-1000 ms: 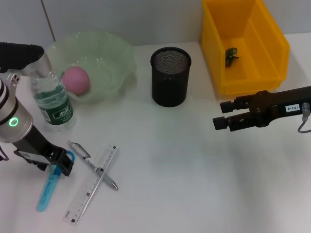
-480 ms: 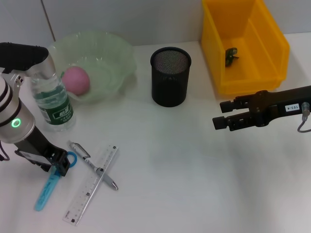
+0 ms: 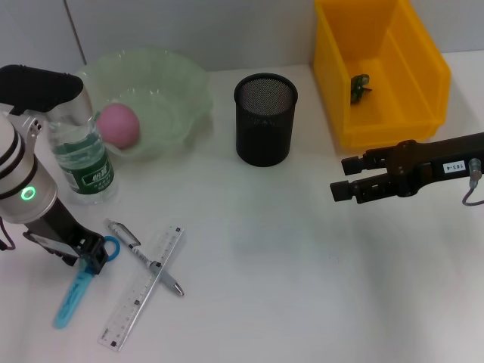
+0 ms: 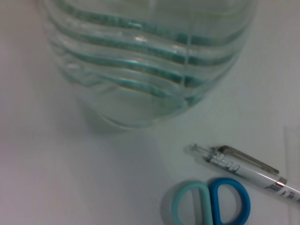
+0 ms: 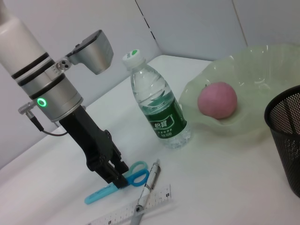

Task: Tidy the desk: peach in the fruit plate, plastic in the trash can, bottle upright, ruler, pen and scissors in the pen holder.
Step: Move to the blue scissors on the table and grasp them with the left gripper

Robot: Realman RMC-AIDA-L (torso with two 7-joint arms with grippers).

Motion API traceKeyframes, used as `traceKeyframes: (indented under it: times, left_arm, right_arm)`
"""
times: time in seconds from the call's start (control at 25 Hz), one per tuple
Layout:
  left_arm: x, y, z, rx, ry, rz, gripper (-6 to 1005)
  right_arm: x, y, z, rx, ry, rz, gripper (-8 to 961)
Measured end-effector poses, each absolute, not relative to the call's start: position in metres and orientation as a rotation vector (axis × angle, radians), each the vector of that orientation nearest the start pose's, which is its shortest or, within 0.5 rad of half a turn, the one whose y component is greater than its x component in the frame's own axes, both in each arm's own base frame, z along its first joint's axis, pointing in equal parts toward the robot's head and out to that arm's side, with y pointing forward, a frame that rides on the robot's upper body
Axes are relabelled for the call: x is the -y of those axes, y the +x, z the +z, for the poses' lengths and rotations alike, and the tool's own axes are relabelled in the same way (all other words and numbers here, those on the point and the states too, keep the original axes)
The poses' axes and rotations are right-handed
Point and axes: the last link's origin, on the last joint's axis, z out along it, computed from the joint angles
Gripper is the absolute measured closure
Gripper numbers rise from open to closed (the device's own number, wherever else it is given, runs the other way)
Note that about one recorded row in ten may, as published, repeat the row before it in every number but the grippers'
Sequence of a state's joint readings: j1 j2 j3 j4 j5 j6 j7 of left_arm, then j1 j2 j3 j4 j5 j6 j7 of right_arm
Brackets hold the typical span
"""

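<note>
Nearest edge of the counter: ruler lying flat at a slant, pen crossed over it. Just beside them the blue scissors lie flat, blades toward the near edge, handles away from it. Left gripper is down at the scissor handles; can't tell from any view whether its jaws are clamped on them or apart. Right gripper hangs above the counter on the right side, jaws wide open, holding nothing. Further back: bottle upright beside the left arm, capped. Mesh pen holder mid-counter, upright, nothing visible in it. Behind the bottle, peach sits in the green fruit plate. Far right: yellow bin with a small dark green scrap inside.
</note>
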State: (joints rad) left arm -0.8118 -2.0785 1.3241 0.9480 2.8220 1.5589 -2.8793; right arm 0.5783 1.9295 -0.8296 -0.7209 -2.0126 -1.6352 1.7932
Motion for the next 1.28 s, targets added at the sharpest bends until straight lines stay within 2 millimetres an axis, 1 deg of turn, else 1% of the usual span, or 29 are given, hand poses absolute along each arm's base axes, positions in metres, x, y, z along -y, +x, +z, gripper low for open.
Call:
traceKeyframes:
  times: [1.12, 1.28]
  left_arm:
    - [-0.3705, -0.2199, -0.0182, 1.397, -2.232, 0.806, 620]
    - [-0.3704, -0.2201, -0.0184, 1.395, -2.232, 0.807, 671]
  right_arm:
    - [-0.3488, 0.2563, 0.0483, -0.962, -2.807, 0.51, 128]
    - [-0.3488, 0.2563, 0.0485, -0.962, -2.806, 0.511, 128]
